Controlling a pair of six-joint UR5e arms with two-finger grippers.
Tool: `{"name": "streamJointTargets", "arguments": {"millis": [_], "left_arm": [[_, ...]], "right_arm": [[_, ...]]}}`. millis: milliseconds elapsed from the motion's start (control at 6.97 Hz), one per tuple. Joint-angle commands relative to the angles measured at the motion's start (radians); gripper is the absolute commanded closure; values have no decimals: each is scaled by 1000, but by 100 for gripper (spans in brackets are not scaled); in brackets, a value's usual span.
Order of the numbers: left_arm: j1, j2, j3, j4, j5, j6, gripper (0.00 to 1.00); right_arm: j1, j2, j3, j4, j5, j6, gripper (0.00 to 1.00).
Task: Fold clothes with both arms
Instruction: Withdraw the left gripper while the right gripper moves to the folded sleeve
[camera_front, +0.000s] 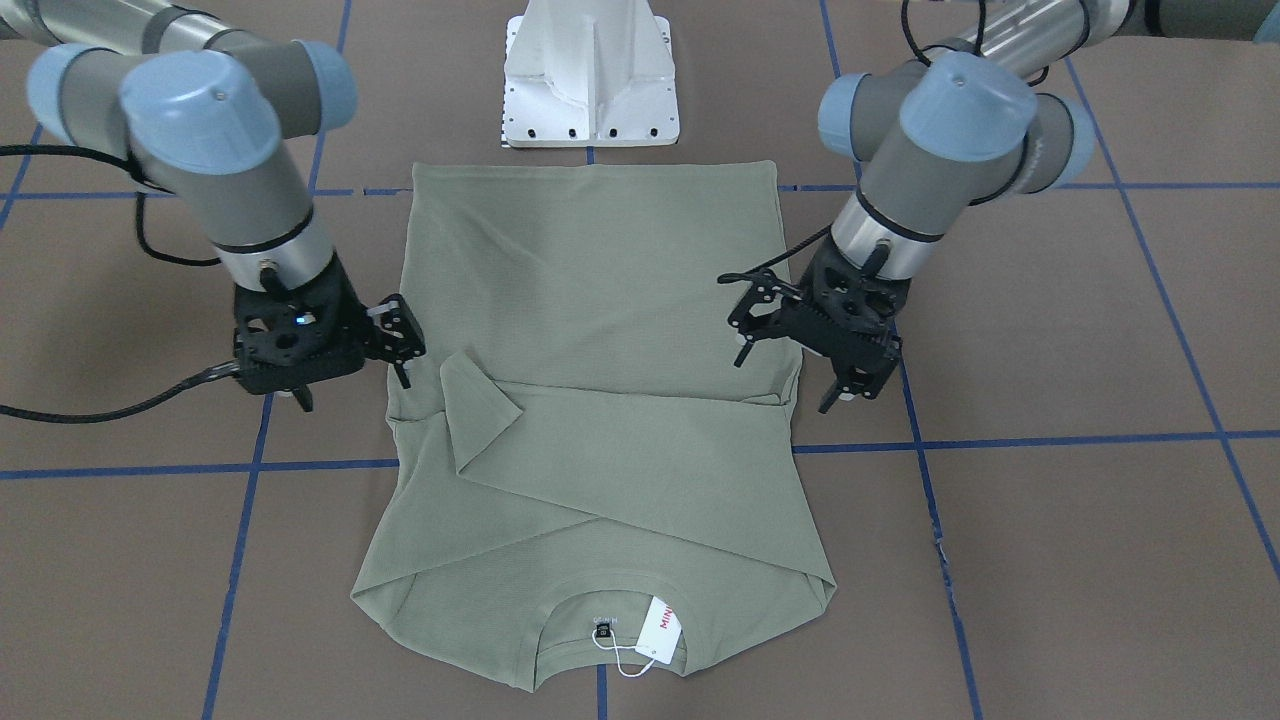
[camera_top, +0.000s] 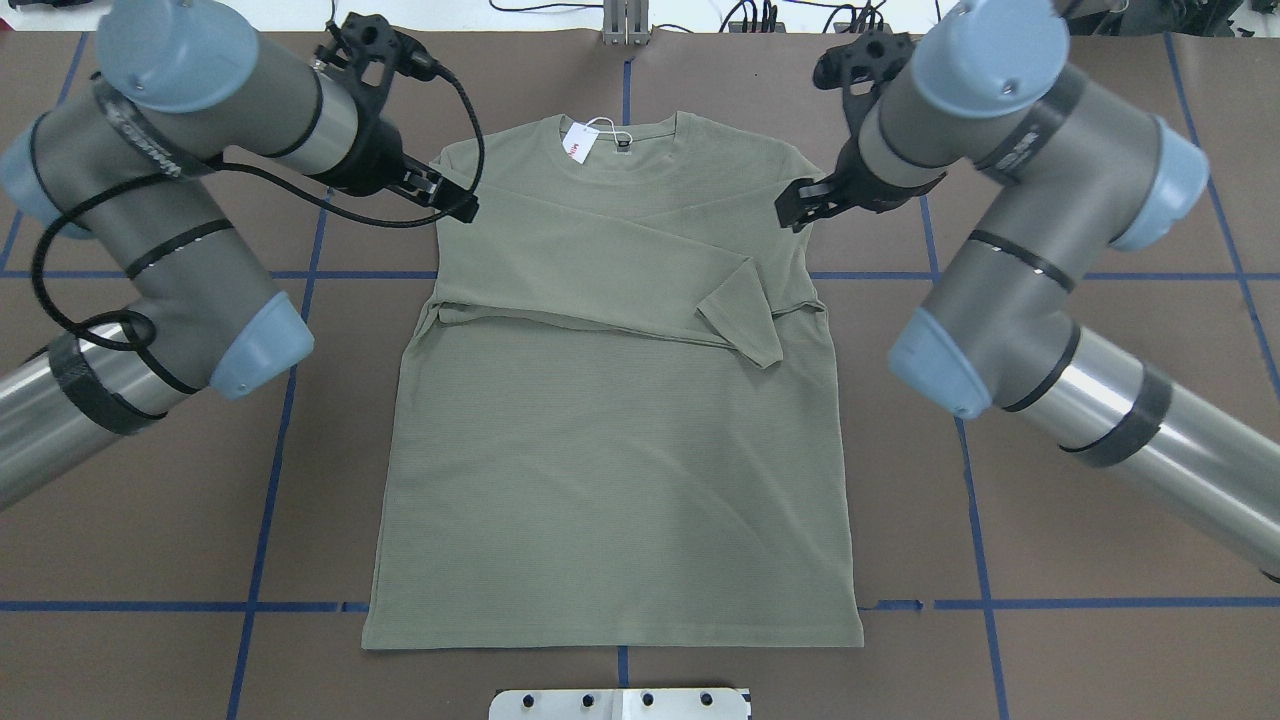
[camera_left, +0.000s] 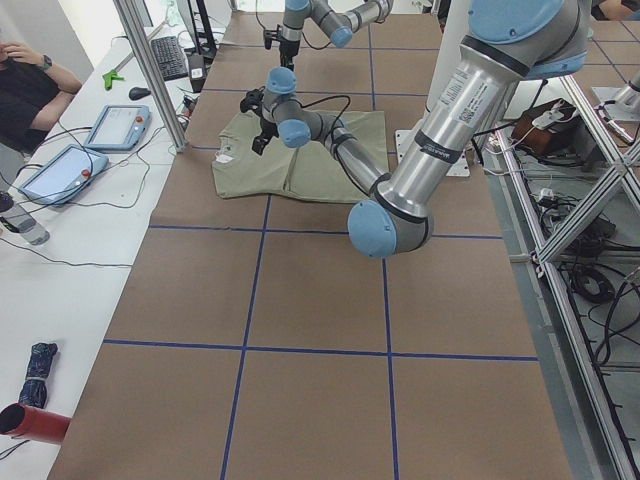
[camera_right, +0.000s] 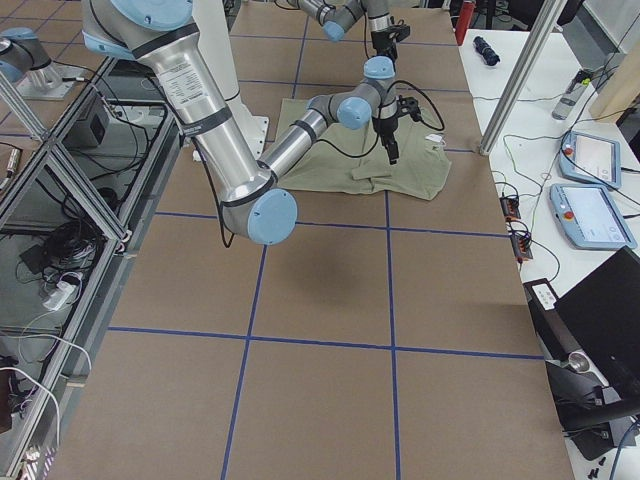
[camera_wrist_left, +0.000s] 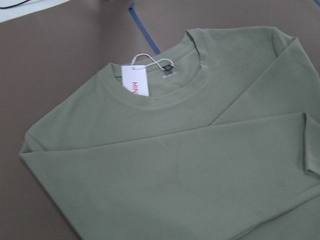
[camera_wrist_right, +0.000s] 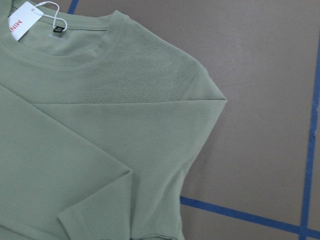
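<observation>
Mid-table, the shirt (camera_front: 600, 300) lies flat, sleeves folded across its chest; left gripper (camera_front: 784, 382) and right gripper (camera_front: 353, 393) hover beside its edges, wrists angled downward, jaws apart, empty

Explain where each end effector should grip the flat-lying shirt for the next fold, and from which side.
Probably the shoulder corners: the left end effector takes the left shoulder, the right end effector the right shoulder, each coming in low from its own outer side. The shirt lies flat with sleeves folded across the chest, so these outer folded edges offer something to pinch.
</observation>
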Motion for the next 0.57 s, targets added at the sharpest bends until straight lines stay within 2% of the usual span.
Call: {"name": "streamJointTargets", "arguments": {"millis": [0, 287, 430], "left_arm": [[-54, 56, -9, -26, -89, 79, 0], [-54, 83, -9, -61, -89, 73, 0], [-52, 92, -9, -76, -89, 71, 0]], "right_arm": [[-146, 167, -193, -2, -175, 138, 10], [-222, 185, -264, -2, -276, 152, 22], [-234, 185, -284, -2, -299, 151, 24]]}}
